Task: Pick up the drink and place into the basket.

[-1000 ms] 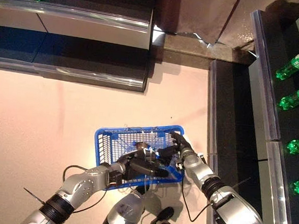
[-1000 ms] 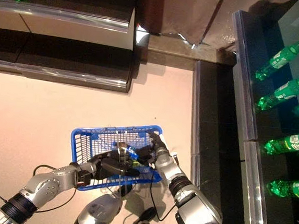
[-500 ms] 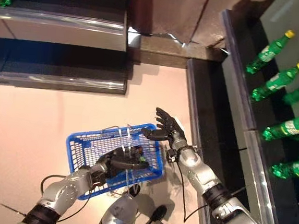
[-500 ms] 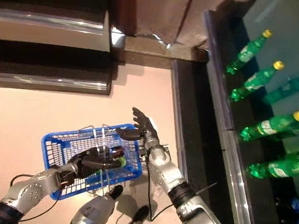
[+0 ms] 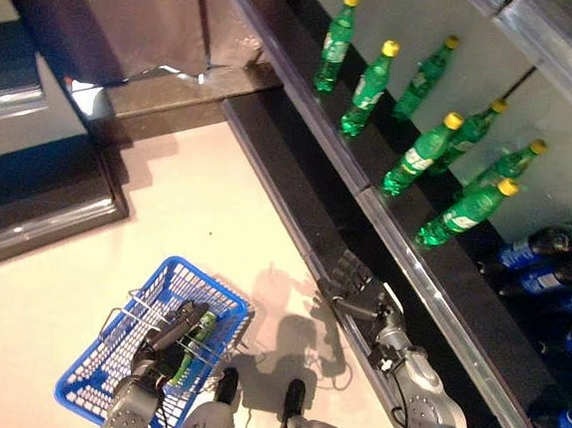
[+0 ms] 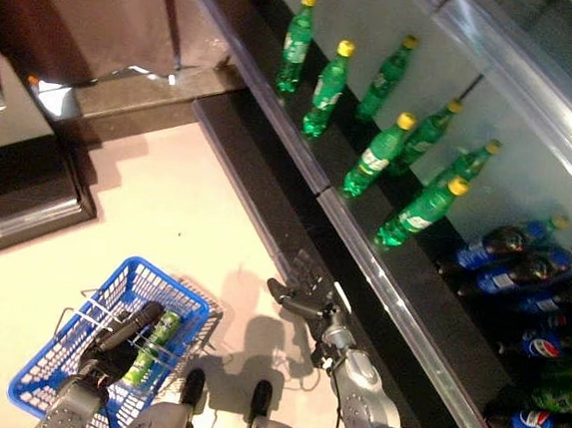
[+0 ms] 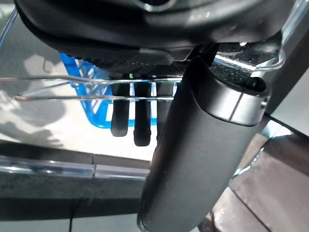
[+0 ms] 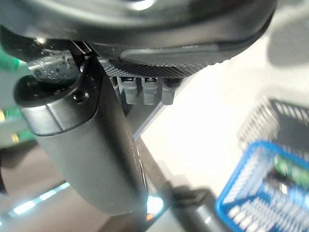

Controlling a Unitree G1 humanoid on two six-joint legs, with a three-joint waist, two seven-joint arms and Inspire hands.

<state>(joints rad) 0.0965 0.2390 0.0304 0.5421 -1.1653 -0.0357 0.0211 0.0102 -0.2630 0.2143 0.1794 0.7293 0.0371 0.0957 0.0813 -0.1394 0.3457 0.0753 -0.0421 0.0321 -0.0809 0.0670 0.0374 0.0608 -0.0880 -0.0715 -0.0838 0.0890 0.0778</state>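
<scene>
A blue mesh basket hangs low on my left over the pale floor. My left hand is curled round its wire handles. A green drink can lies inside the basket, right beside that hand. My right hand floats to the right of the basket, near the edge of the low dark shelf, fingers spread and holding nothing. In the right wrist view the thumb stands apart from the fingers, with the basket some way off.
A dark shelf unit runs along my right side. Several green bottles with yellow caps stand on its upper shelf and dark cola bottles lie further right. A dark low counter stands at the far left.
The camera has swung right towards the shelves. My right hand came out of the basket, opened, and moved right to the shelf edge. The drink stays in the basket.
</scene>
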